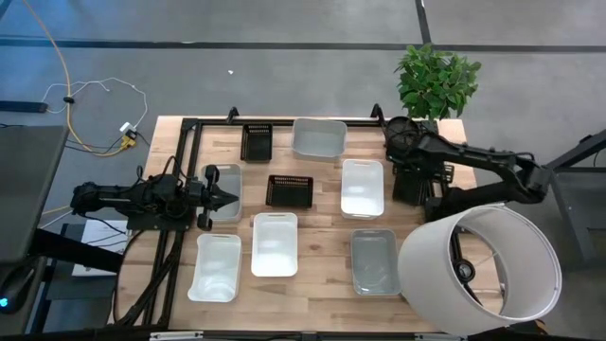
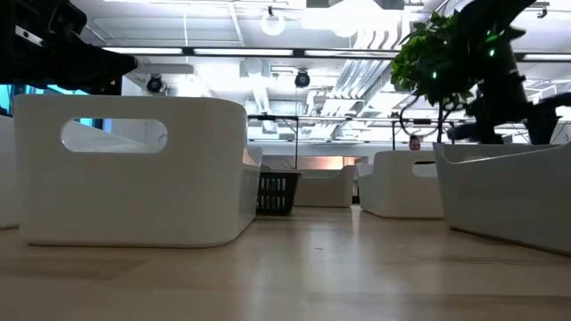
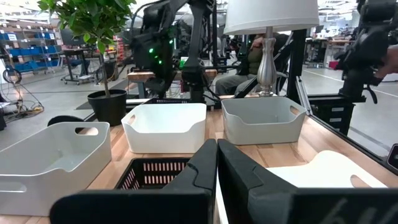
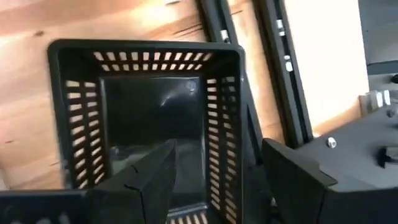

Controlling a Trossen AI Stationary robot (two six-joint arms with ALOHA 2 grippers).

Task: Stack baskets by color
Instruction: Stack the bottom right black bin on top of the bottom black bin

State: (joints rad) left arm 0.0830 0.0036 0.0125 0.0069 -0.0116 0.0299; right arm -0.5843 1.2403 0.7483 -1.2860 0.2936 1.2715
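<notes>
A black basket is seen directly beneath the right gripper, at the table's far right side beside the plant. The gripper's jaws stand apart: one finger is placed inside the basket and the other outside its side wall, so that the wall lies between them, but no contact is shown and nothing is yet grasped. The basket's long axis is judged to run roughly along the fingers' pointing direction, so a closing move would pinch the long wall. The right arm is extended from the table's right edge, bent back toward the far rail. The left gripper is held clenched and empty, well above the grey basket at the middle of the table's left side, pointing toward a second black basket at mid-table; the left arm lies level. White baskets lie unstacked.
</notes>
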